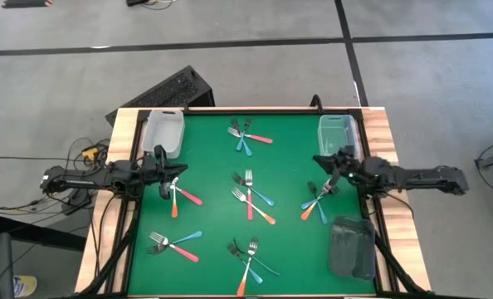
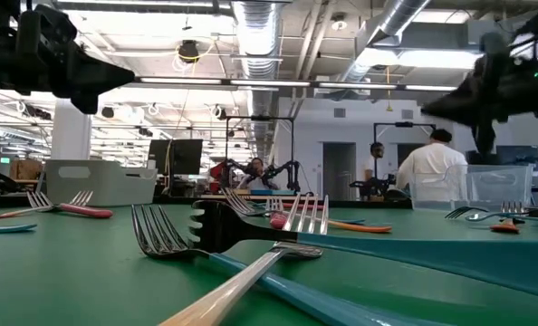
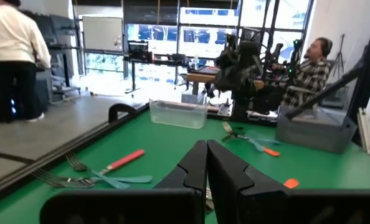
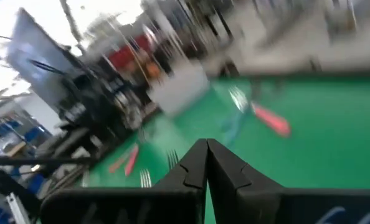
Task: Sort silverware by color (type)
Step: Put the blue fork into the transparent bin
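Forks (image 1: 249,198) scattered in small crossed clusters over green worktop (image 1: 213,178), none in bins. Left claw (image 1: 168,172) pinched closed, empty, above cluster at left edge. Right claw (image 1: 333,174) likewise closed, holding nothing, over cluster at right edge, beside clear bin (image 1: 336,133)

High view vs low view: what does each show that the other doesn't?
Only the high view: all six fork clusters on the green mat, the dark bin, both arms whole, with the left gripper and right gripper shut and empty. Only the low view: the room behind, including a person in white. Both: forks and the clear bins.
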